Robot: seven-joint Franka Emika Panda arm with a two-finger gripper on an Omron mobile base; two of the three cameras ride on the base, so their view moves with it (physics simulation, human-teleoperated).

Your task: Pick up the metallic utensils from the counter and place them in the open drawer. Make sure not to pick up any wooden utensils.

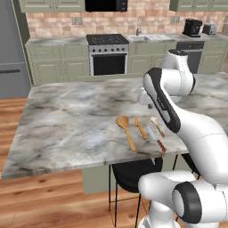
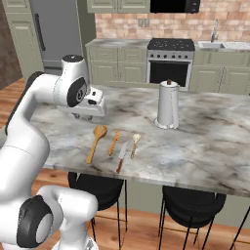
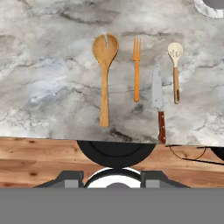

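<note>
Four utensils lie side by side near the counter's [image 1: 67,120] front edge — the knife [image 3: 158,98] among them — none yet moved. The gripper [image 2: 89,108] hovers above, holding nothing; whether its jaws are spread cannot be told.

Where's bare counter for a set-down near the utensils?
Free: the wide marble stretch left of the big wooden spoon, and the counter right of the white canister. Crowded: spoon, orange fork, knife and small spoon lie close side by side at the near edge.
</note>
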